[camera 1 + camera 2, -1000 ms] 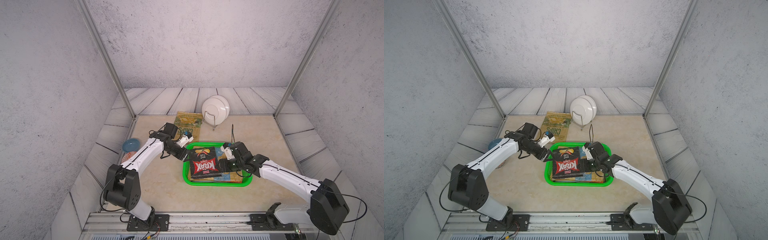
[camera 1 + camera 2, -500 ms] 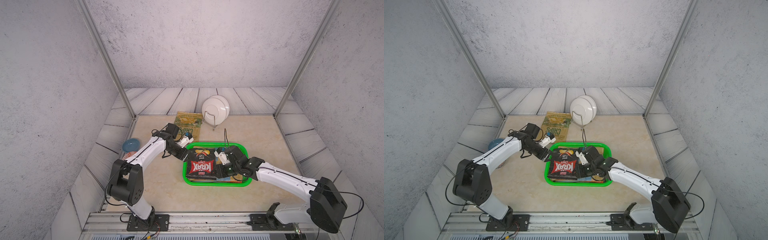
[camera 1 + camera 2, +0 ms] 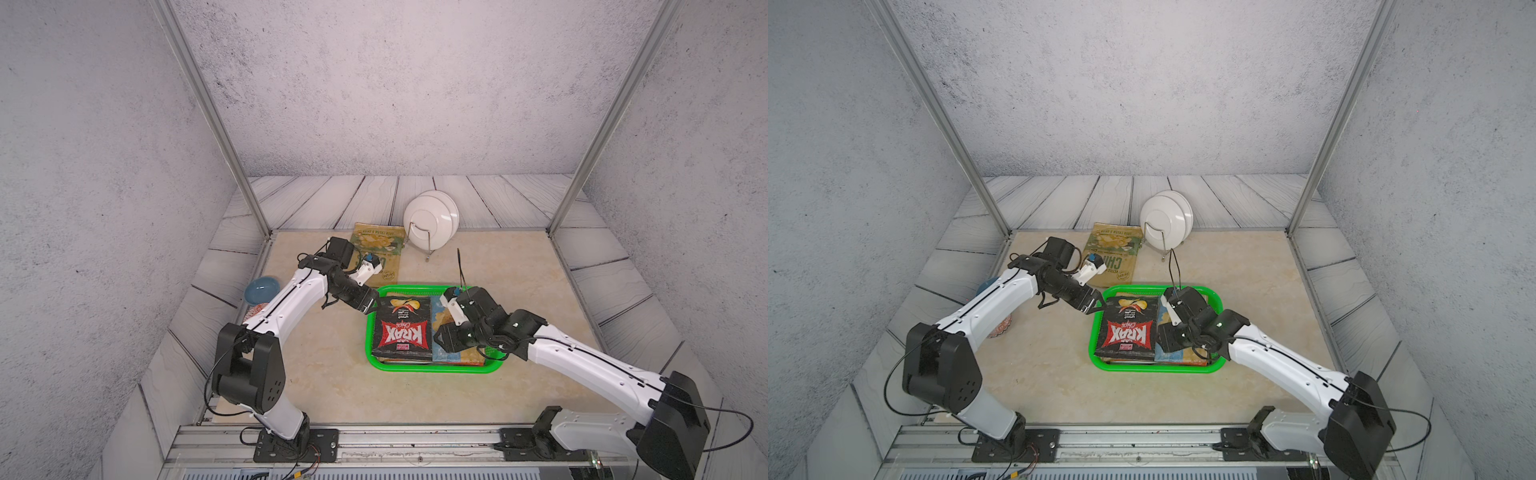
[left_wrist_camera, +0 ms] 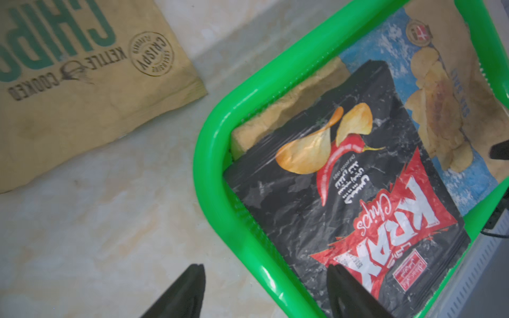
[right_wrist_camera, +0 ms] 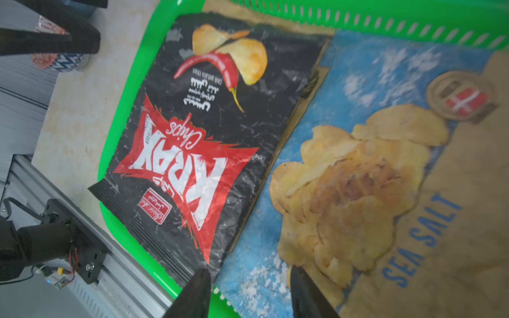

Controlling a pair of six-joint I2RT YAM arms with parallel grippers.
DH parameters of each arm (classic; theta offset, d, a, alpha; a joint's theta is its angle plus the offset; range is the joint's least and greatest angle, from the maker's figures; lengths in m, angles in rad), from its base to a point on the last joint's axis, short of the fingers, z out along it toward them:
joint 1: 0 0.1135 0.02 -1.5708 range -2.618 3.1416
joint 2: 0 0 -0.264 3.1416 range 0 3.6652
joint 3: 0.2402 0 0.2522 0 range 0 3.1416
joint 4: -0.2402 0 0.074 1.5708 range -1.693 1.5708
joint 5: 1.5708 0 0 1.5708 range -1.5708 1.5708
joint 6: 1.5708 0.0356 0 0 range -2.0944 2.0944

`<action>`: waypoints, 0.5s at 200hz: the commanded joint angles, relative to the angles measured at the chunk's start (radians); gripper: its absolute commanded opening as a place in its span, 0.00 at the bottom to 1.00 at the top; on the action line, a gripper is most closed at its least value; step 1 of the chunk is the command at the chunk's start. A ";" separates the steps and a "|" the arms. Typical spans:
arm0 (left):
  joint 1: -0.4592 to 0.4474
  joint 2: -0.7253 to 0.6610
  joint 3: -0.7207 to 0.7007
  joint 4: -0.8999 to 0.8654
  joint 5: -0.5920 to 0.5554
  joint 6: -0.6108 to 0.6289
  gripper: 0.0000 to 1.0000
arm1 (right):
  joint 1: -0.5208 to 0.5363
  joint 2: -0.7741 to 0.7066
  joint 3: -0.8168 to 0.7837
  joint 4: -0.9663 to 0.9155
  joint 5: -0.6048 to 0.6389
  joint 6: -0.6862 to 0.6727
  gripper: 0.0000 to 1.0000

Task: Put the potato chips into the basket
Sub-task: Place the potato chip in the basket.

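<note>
In both top views the left claw (image 3: 371, 306) (image 3: 1096, 306) hovers at the basket (image 3: 432, 368) corner and the right claw (image 3: 437, 338) over its bags. A tan bag (image 3: 378, 243) lies near the left claw, outside the basket. Left wrist: jaws wide, empty, straddling the rim. Right wrist: jaws part-open, empty, Krax bag (image 5: 206, 124) and blue bag (image 5: 358, 68) ahead.

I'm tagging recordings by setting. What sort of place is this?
Probably a robot test booth in a lab, staged like a kitchen counter: grey textured panel walls on bare aluminium posts, two white-and-black robot arms bolted to a metal base rail, and white round plates in a wire rack.
</note>
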 commanded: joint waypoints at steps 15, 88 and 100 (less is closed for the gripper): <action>0.143 0.062 0.099 0.046 -0.040 -0.087 0.79 | 0.001 -0.073 0.010 0.003 0.125 -0.033 0.52; 0.297 0.495 0.467 -0.048 0.085 -0.264 0.74 | 0.001 -0.070 -0.013 0.080 0.124 -0.013 0.52; 0.303 0.524 0.461 -0.017 0.104 -0.298 0.74 | 0.001 -0.072 -0.023 0.091 0.118 -0.007 0.52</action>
